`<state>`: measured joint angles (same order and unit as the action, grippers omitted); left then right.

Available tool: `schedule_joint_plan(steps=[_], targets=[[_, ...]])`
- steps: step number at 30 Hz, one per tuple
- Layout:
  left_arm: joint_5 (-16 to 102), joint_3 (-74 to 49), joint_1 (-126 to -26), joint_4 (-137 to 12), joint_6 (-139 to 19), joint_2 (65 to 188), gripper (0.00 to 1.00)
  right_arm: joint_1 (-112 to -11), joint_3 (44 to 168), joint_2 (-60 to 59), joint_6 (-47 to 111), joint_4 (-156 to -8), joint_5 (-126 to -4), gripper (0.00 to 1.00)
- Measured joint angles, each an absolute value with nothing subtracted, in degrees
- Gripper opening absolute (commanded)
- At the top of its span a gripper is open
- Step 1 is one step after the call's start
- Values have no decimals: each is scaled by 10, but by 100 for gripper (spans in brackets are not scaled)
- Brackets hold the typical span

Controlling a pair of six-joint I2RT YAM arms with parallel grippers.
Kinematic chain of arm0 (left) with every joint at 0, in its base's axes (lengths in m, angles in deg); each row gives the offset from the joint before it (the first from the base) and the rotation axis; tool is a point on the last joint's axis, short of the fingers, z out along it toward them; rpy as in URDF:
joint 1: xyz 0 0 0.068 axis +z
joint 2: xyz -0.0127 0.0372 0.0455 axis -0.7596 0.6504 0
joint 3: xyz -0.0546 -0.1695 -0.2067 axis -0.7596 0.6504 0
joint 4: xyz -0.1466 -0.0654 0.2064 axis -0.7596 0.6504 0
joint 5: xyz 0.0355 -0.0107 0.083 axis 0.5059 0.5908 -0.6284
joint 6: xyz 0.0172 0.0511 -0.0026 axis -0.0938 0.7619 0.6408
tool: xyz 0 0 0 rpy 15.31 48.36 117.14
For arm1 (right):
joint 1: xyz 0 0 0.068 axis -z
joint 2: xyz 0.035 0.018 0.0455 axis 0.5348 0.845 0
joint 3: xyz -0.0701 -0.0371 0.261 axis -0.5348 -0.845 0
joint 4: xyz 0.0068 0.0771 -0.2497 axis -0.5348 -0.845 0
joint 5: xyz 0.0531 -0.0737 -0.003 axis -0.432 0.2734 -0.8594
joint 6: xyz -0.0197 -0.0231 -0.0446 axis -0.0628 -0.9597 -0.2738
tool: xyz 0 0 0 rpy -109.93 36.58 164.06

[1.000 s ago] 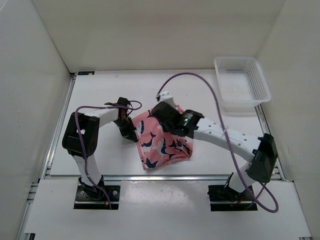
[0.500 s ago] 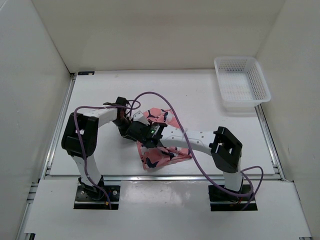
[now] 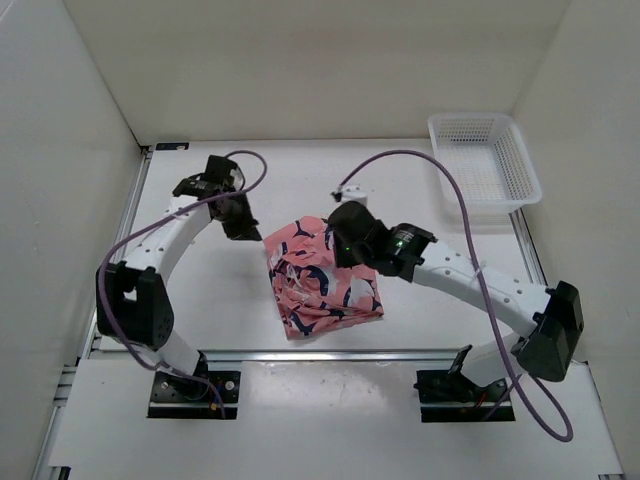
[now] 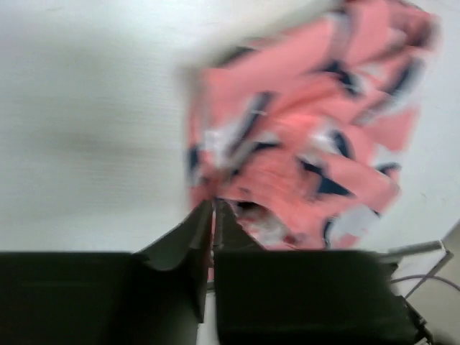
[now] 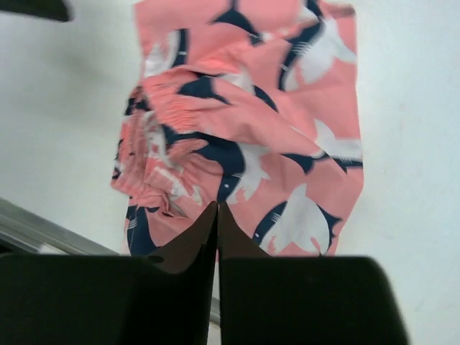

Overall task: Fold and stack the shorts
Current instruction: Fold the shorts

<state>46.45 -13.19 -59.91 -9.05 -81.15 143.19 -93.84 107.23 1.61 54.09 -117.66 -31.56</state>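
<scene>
The right tool (image 3: 345,240) is clenched, its two fingers pressed flat together with nothing seen between them (image 5: 217,210). It hangs over the far edge of the shorts (image 3: 322,285); the tips are well clear of the cloth. The left tool (image 3: 240,222) also looks clenched, fingers meeting at the tips (image 4: 213,208), though its own view is blurred. It sits just off the far left corner of the shorts, over bare worktop (image 3: 400,180).

The shorts lie on the middle of the worktop, toward its near side, their near edge close to the metal rail (image 3: 300,352) along the front. Bare surface lies to the left as far as the side rail (image 3: 120,260), behind them to the back wall, and to the right. A white mesh basket (image 3: 485,160) stands in the far right corner, well apart from the shorts. White walls close in the left, back and right sides.

The shorts (image 5: 244,144) are a rumpled, roughly square bundle of salmon-pink cloth printed with navy and white sea creatures. One half lies fairly smooth; the other, with the gathered waistband, is bunched into folds.
</scene>
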Motion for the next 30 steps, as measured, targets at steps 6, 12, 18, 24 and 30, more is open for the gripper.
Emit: schedule_joint_plan(steps=[6, 12, 18, 24, 30], targets=[[472, -215, -738, -82, -822, 1421, 10, -792, 971, 15, 590, -1147, -450, 1], [471, -233, -777, -86, -831, 1529, 10, -753, 967, 84, 594, -1132, -541, 1], [454, -211, -774, -93, -830, 1640, 10, -728, 963, 149, 592, -1103, -567, 1], [439, -226, -770, -89, -825, 1676, 10, -723, 962, 224, 592, -1077, -568, 1], [433, -312, -738, -84, -812, 1732, 10, -721, 987, 256, 601, -1063, -566, 1]])
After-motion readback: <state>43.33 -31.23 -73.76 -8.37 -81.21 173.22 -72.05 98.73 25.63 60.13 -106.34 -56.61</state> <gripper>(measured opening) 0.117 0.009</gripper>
